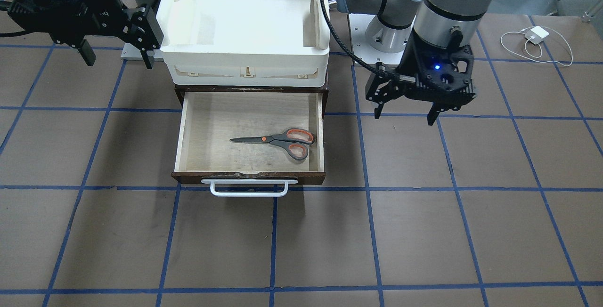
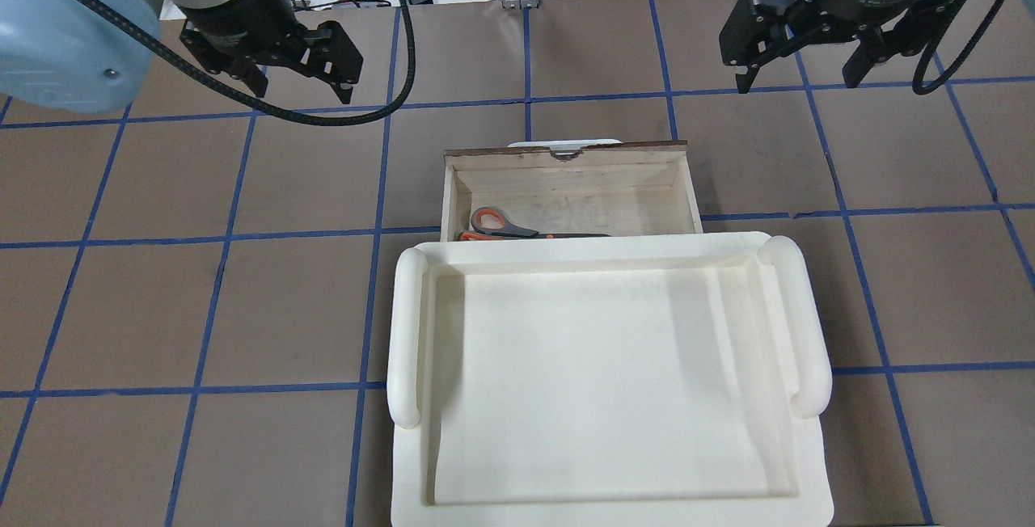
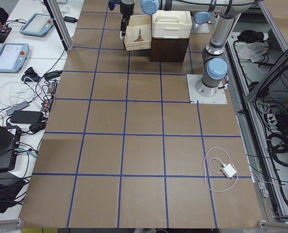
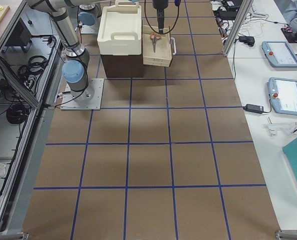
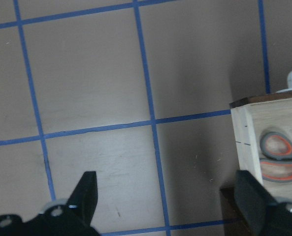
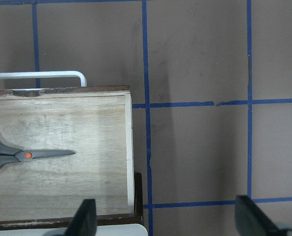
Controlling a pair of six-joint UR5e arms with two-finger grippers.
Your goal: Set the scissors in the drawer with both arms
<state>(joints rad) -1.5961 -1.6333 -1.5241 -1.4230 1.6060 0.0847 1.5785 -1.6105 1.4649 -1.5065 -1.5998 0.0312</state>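
The scissors (image 1: 278,141) lie flat inside the open drawer (image 1: 249,178), handles toward the robot's left side and blades toward its right. They also show in the overhead view (image 2: 501,224) and in both wrist views (image 5: 278,157) (image 6: 17,155). The drawer's white bar handle (image 1: 248,188) faces away from the robot. My left gripper (image 1: 405,115) hangs open and empty above the table, beside the drawer on the robot's left. My right gripper (image 1: 118,60) is open and empty, beside the cream tray on the robot's right. Neither gripper touches anything.
A cream plastic tray (image 1: 245,55) sits on top of the dark cabinet behind the drawer and hides part of the drawer in the overhead view (image 2: 408,333). A white charger with cable (image 1: 537,38) lies on the table far to the robot's left.
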